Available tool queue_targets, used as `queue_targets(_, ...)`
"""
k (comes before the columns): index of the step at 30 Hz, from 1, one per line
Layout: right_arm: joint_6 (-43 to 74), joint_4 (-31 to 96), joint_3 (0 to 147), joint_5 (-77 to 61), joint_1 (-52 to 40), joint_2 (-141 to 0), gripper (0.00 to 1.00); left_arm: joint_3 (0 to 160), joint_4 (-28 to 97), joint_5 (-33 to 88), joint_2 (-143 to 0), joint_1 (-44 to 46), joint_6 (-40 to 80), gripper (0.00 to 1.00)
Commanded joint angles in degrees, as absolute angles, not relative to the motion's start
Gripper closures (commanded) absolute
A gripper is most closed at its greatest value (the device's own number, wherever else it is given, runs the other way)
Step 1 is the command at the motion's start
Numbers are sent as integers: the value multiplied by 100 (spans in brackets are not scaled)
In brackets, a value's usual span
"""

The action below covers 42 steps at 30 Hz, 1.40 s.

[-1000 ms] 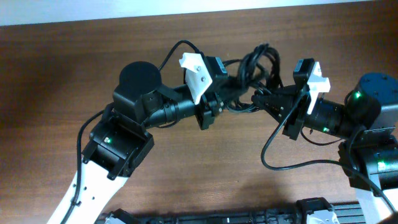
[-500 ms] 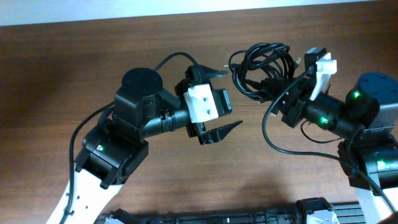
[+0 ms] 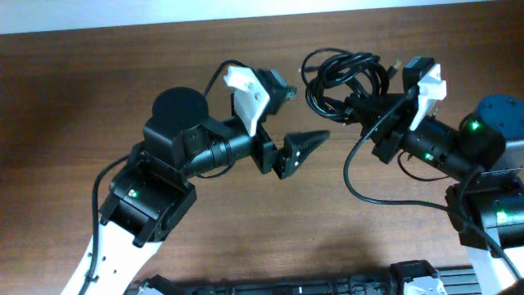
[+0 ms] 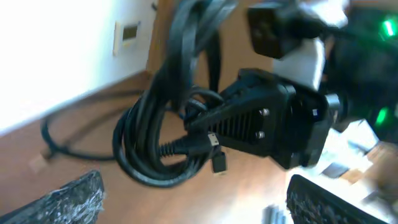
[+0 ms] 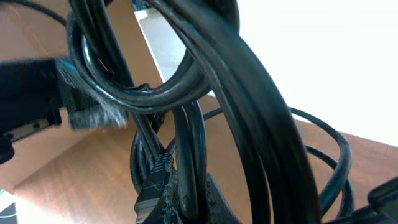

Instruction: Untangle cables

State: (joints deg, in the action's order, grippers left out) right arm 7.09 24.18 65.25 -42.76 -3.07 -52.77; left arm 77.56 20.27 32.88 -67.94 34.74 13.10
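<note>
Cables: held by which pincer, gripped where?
Right pincer shut on the cables, clamping strands at the bundle's lower edge in the overhead view. Left pincer open, empty.

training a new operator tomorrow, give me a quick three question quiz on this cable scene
1. True or false: the left pincer is shut on the cables.
2. Which one grips the bundle? A) left pincer B) right pincer C) neither
3. Fill in: the cables form tangled ___ rather than straight lines.
Key: 1 false, it stands open and apart from them; 2 B; 3 loops.
</note>
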Motion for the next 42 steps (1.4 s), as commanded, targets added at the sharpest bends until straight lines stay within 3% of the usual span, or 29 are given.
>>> queue_targets(1,642,2071,6591,-4239,-292,-5260,96,7762,1994,3166,-6818,3472,3461,13)
queue_targets(10,644,1260,6591,-4768,-298,-5253,96,7762,1708,3168,-6838,3479,4073,37)
queue_targets(20,646,1253,6591,-4849,-298,-5253,96,7762,1498,3168,-7140,3780,4075,41)
queue_targets(22,646,1238,6591,-4847,-298,-5253,96,7762,1498,3170,-7168,3789,4077,49)
queue_targets(26,644,1234,6591,-4842,-296,-5256,96,7762,1391,3188,-7166,3789,4075,81)
queue_targets(30,642,1234,6591,-4737,-296,-5256,96,7762,1393,3214,-7166,3787,4075,84)
queue_targets(33,639,1214,6591,-4751,-296,-5253,96,7762,1393,3212,-7166,3787,4075,100)
queue_targets(36,445,1232,6591,-4851,-296,-5256,96,7762,1389,3212,-7166,3787,4075,100)
queue_targets(38,-305,1347,6591,-4845,-296,-5256,96,7762,1380,3264,-7159,3787,4075,100)
queue_targets(42,-1092,1594,6591,-4532,-296,-5266,96,7762,1000,4018,-7159,3730,4075,100)
